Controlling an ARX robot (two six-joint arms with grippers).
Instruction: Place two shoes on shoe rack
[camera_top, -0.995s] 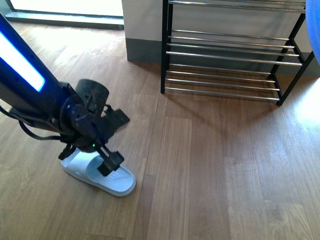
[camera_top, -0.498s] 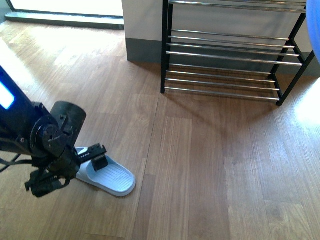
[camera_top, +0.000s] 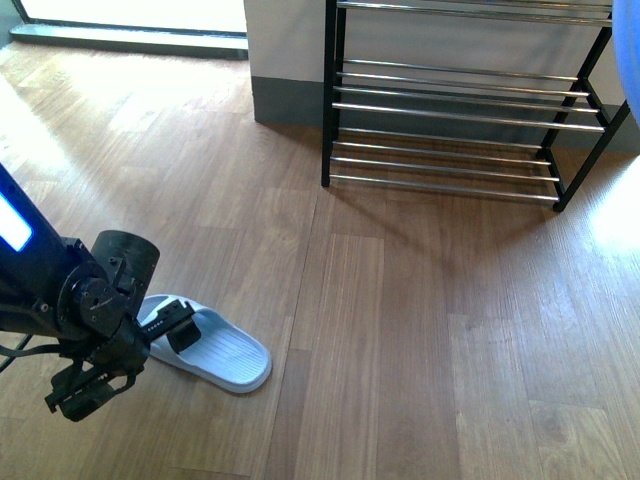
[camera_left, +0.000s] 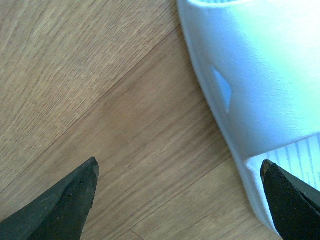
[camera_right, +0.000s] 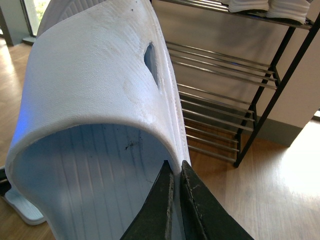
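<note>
On wooden floor (camera_top: 400, 330), slipper (camera_top: 235, 360) lies diagonally, heel rightward.

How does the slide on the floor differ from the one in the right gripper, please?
The floor slide lies flat on the floor; the held slide is raised and tipped up. The right gripper is shut on the held slide's side edge; the left gripper is open, the floor slide's edge between its jaws. Both are pale slides with ribbed footbeds.

No legible text, brand or number is showing on either pale blue moulded slide sandal (camera_top: 225, 360) or the black-framed chrome-barred shoe rack (camera_top: 460, 115).
</note>
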